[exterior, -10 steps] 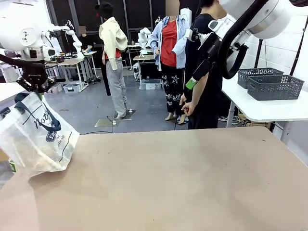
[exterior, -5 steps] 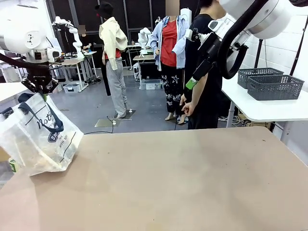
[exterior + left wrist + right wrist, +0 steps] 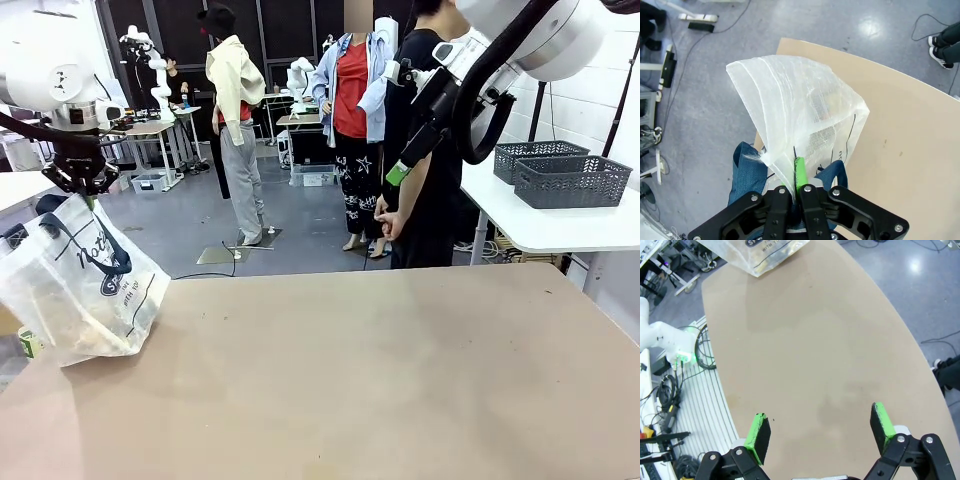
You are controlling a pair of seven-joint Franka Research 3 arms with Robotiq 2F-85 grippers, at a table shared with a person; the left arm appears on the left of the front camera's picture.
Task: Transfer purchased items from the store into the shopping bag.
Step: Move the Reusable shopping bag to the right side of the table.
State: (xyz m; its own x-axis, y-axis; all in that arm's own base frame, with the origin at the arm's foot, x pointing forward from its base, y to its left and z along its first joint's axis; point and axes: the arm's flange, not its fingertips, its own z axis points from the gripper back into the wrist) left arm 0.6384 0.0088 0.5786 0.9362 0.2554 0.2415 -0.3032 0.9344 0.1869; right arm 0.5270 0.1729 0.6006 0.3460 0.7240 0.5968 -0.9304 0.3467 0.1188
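The shopping bag, translucent white plastic with navy handles and lettering, sits at the table's far left edge. My left gripper hangs above it, shut on its top edge. In the left wrist view the green pads pinch the plastic rim of the bag beside the blue handles. Pale tan purchased items show dimly through the bag's lower part. My right gripper is raised high over the table's far side, open and empty.
A person stands at the far edge of the tan table, hands clasped low. Two dark grey lattice baskets rest on a white side table at the right. A small green-labelled object sits by the bag's left corner.
My left gripper and the bag have shifted slightly to the right and the bag stands a little more upright. The right arm has not moved.
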